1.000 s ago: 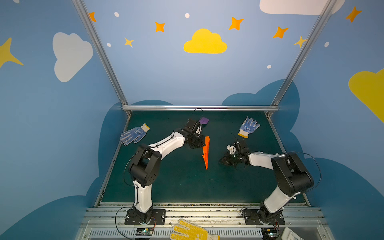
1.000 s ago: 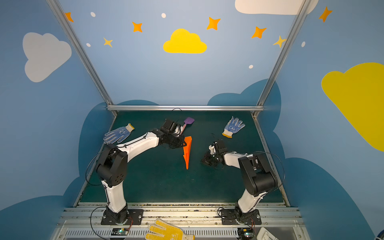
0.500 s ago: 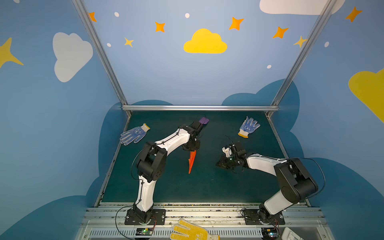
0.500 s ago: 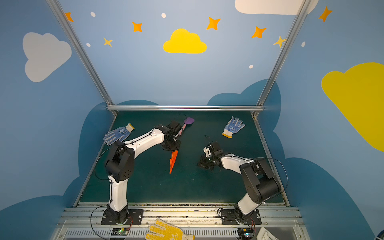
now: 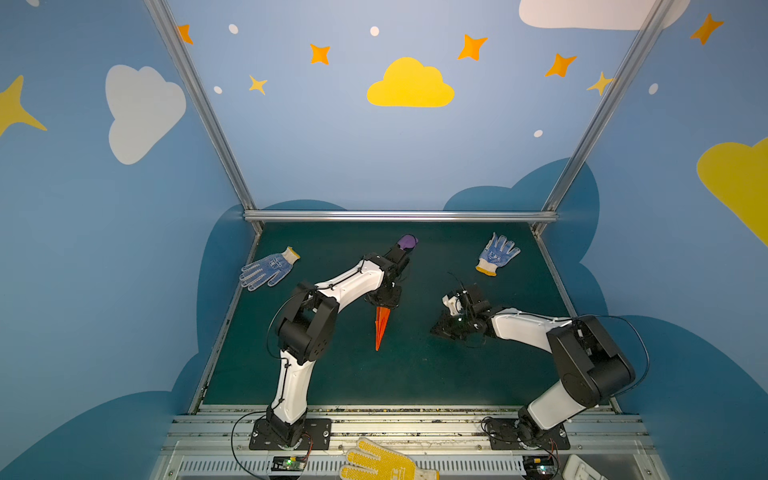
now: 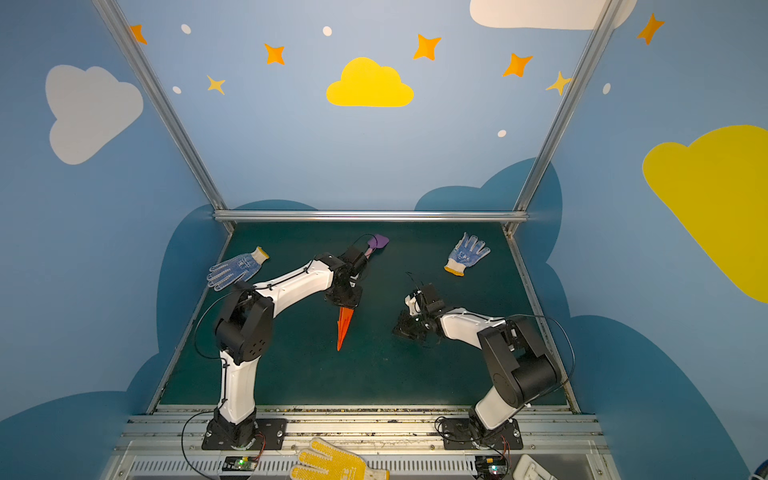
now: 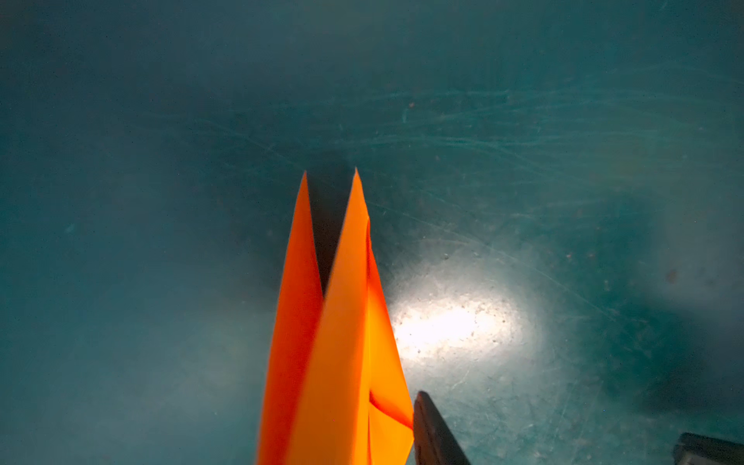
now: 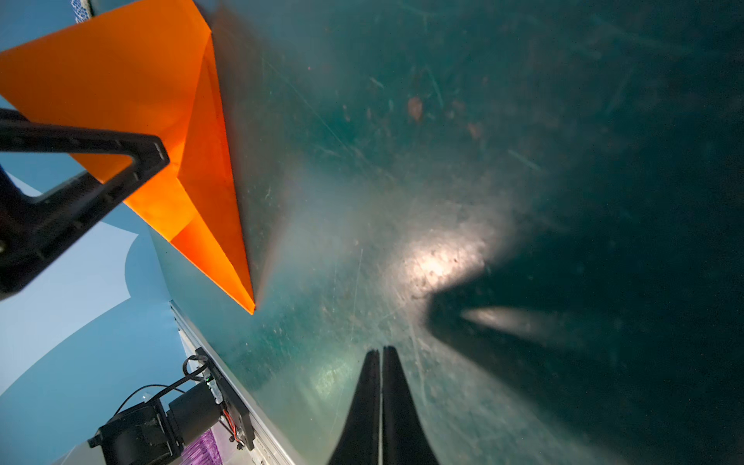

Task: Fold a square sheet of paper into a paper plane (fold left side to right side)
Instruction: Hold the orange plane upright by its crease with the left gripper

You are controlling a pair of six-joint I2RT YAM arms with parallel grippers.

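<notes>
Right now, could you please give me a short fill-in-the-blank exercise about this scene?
The paper plane is ___ in colour.
The right end effector is ___ and holds nothing.
___ blue-dotted gloves lie on the mat.
The spatula has a ___ head.
Missing: orange; shut; two; purple.

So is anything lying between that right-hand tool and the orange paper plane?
Nothing visible does. In the right wrist view, only bare green mat lies between the right tool and the paper plane.
</notes>
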